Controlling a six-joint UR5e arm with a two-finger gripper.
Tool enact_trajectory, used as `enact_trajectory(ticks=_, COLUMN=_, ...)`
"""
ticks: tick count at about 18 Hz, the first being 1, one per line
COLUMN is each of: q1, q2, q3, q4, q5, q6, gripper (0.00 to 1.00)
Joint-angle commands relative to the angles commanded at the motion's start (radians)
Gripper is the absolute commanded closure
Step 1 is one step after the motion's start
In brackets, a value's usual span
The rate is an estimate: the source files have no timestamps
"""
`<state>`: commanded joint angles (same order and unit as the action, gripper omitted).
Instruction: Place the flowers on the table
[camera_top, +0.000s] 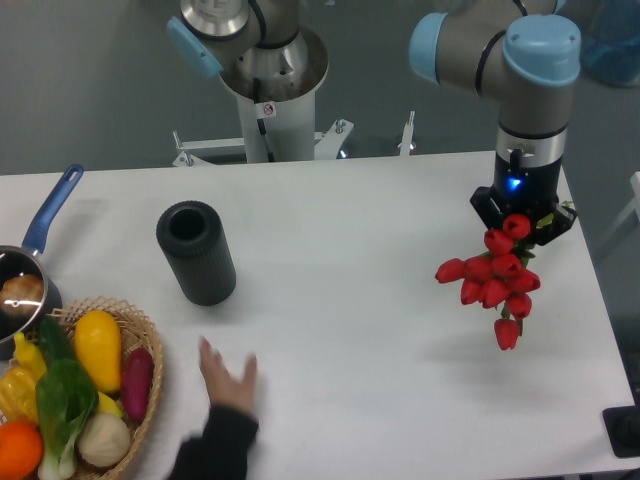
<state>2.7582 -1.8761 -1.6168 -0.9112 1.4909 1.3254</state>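
A bunch of red tulips (495, 280) hangs from my gripper (522, 232) at the right side of the white table (380, 340). The gripper points down and is shut on the stems, which are mostly hidden behind the blooms. The flowers are held above the table, with their shadow on the surface below. A black ribbed vase (196, 252) stands empty at the table's left centre, well apart from the flowers.
A person's hand (228, 385) rests on the table at the front left. A wicker basket (150, 372) with vegetables is at the front left corner. A pot with a blue handle (50, 212) is at the left edge. The arm's base (270, 90) stands behind the table.
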Motion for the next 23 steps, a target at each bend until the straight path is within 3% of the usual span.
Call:
enact_trajectory(ticks=13, q1=-0.127, q2=-0.031, q3=-0.006, q4=0.000, q5=0.022, q6=-0.179, gripper=0.87)
enact_trajectory(ticks=14, q1=-0.135, q2=-0.032, q3=-0.008, q4=-0.002, q5=0.023, q6=-0.180, gripper=0.83)
enact_trajectory(ticks=18, q1=-0.150, q2=-0.040, q3=-0.014, q4=-0.003, q5=0.014, q6=-0.181, gripper=0.45)
enact_trajectory(ticks=19, q1=-0.150, q2=-0.040, q3=-0.014, q4=-0.005, q5=0.012, q6=-0.180, gripper=0.29)
enact_trajectory(ticks=20, q1=-0.150, q2=-0.040, q3=-0.017, q4=-0.003, q5=0.012, q6=-0.180, gripper=0.00)
enact_trajectory(ticks=23, q1=-0.150, q2=-0.037, q3=-0.028, q4=-0.003, q5=0.017, q6=-0.180, gripper=0.00)
